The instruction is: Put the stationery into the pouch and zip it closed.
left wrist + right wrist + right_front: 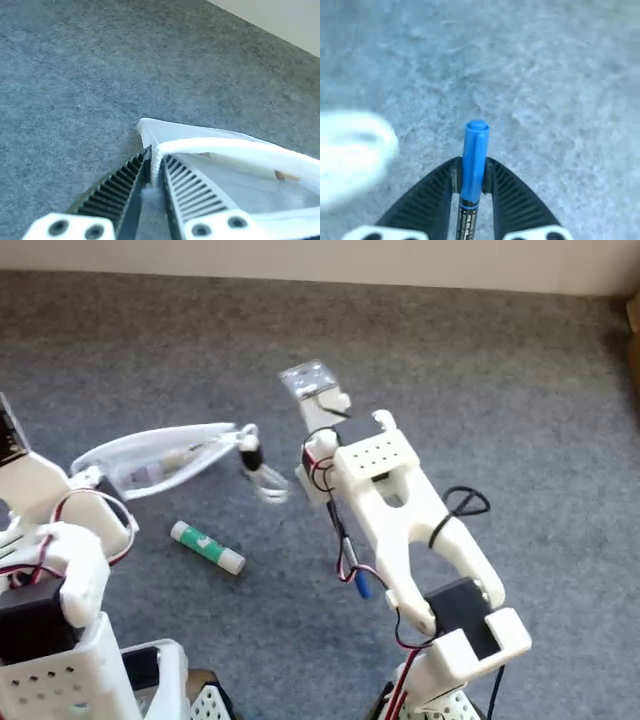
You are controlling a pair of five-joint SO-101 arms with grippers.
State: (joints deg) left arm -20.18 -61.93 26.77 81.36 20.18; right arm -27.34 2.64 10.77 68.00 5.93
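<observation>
A clear white-edged pouch (160, 460) is held up over the grey carpet with its mouth gaping, and something pale shows inside it. My left gripper (150, 152) is shut on the pouch's (225, 150) corner; from above the left gripper (88, 478) sits at the pouch's left end. A black zip pull with a ring (258, 468) hangs at the other end. My right gripper (472, 162) is shut on a blue-capped pen (474, 145). From above the pen (350, 560) hangs under the right arm, right of the pouch. A green-and-white glue stick (207, 547) lies in front of the pouch.
Grey carpet (480, 370) covers the whole work area, with open room at the back and right. A pale wall runs along the far edge. The arm bases stand at the near edge.
</observation>
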